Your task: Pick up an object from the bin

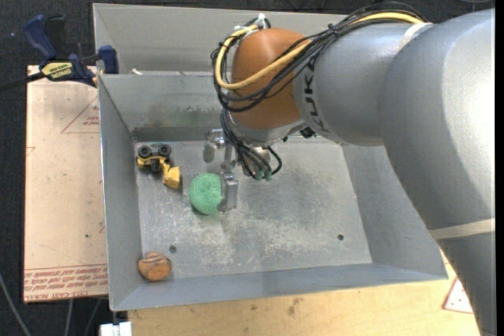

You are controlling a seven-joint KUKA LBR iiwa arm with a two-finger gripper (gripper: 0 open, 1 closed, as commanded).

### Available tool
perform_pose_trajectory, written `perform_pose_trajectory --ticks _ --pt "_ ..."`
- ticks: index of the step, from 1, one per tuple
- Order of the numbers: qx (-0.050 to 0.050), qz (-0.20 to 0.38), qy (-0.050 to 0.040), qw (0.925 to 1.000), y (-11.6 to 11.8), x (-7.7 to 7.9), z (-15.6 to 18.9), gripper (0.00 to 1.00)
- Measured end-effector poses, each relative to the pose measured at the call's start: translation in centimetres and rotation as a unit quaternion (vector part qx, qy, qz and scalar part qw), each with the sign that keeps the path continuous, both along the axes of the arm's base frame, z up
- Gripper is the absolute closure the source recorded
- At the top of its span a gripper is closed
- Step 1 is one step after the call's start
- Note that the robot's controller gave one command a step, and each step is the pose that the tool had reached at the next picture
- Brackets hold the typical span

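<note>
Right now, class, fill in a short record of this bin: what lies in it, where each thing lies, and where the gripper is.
bin: grey metal, floor scuffed
gripper: low over the middle of the floor, close beside the green ball
green ball: round, middle of the floor, toward the view's left
toy vehicle: yellow and black, near the view's left wall, toward the back
brown lump: rounded, front corner at the view's left, apart from the rest

arm (409, 83) cut off at right edge, covering far right corner of bin (276, 236), hand (228, 189) half under orange cover (264, 71)
</note>
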State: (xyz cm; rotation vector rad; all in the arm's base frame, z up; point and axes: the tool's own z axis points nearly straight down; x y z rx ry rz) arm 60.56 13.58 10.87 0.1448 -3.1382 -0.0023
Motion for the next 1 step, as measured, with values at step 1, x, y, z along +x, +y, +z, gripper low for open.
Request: perform_pose_trajectory --ticks 1 --pt "0.000 0.184 -0.0021 0.9829 3.33 1.30 -0.96 1.00"
